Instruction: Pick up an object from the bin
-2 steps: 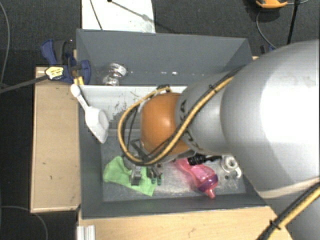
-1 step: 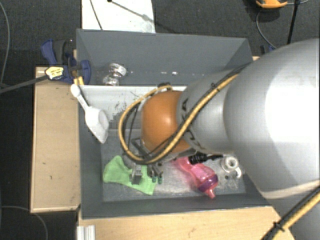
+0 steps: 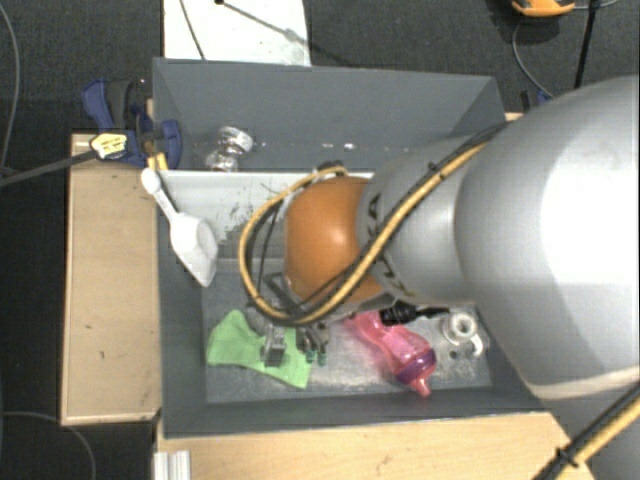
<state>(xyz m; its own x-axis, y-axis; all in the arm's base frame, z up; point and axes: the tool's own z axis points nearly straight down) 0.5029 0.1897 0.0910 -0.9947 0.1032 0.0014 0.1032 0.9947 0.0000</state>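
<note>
My gripper (image 3: 295, 349) hangs low over the front of the bin, below the arm's orange cover. Its two dark fingers stand apart, open, with nothing between them. The left fingertip (image 3: 273, 350) is over the right end of a flat green scrap (image 3: 238, 346) that lies on the bin floor at front left. The right fingertip is just past the scrap's edge. A pink bottle-shaped thing (image 3: 399, 352) lies on its side just to the right of the gripper.
A small silver metal piece (image 3: 463, 334) lies at front right beside the pink thing. A white plastic spoon (image 3: 188, 236) leans on the left wall. A clear glass knob (image 3: 229, 147) sits at back left. The arm covers the bin's right and middle.
</note>
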